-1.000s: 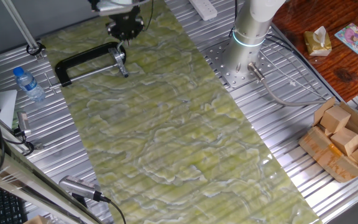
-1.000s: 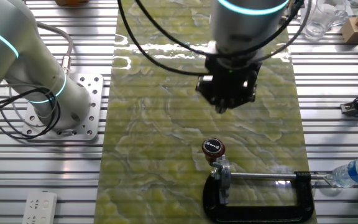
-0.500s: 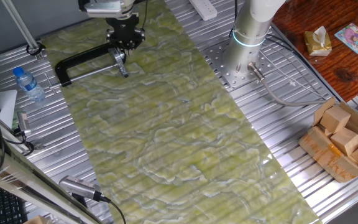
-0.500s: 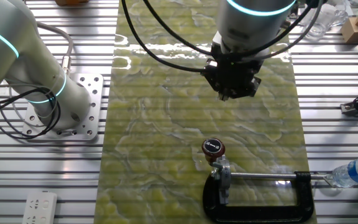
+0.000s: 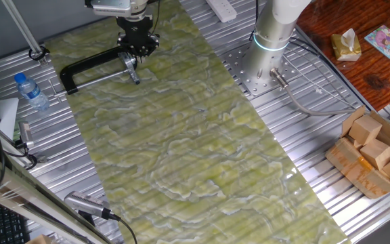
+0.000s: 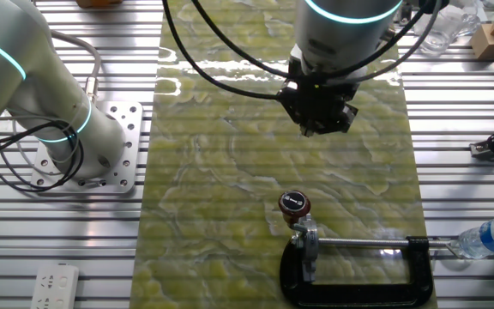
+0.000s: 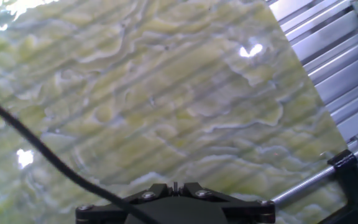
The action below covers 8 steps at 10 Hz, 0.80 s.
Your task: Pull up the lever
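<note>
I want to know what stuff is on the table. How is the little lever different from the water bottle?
The lever is tiny with a red-brown tip; the water bottle is far bigger, see-through, with a blue cap and label. The lever pokes up from the end of the black clamp on the green mat; the bottle stands upright on the metal table, off the mat. The gripper touches neither.

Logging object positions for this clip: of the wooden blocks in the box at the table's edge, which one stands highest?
The block at the far end of the cardboard box: its top rises above the two blocks beside it, nearer the red-brown tabletop.
</note>
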{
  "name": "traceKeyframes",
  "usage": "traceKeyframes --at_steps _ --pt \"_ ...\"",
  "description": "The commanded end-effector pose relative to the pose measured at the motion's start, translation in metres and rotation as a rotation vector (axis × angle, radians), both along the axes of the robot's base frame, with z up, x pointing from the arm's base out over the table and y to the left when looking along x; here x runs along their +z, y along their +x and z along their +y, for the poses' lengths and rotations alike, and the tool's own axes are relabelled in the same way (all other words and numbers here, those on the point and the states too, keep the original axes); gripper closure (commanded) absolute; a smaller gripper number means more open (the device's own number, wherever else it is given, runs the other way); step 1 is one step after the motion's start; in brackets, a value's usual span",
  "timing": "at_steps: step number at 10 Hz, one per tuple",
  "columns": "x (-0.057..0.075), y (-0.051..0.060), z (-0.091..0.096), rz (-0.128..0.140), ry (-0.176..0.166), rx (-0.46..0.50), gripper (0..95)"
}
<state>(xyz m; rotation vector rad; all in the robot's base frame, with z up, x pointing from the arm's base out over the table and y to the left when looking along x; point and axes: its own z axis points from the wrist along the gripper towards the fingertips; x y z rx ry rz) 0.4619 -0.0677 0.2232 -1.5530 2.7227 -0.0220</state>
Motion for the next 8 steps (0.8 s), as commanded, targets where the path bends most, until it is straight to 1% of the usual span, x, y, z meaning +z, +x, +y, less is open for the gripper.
traceKeyframes --at_steps 1,3,5,8 --pt "0.0017 -0.0005 0.0009 0.016 0.001 -0.042 95.0" --pt "0.0018 -0.0005 0.0016 0.019 0.005 -0.04 95.0" --pt "0.0048 -0.0021 0.0033 0.023 0.0 -0.062 95.0" --pt "0.0053 -0.0022 0.0047 0.023 0.007 -0.02 95.0"
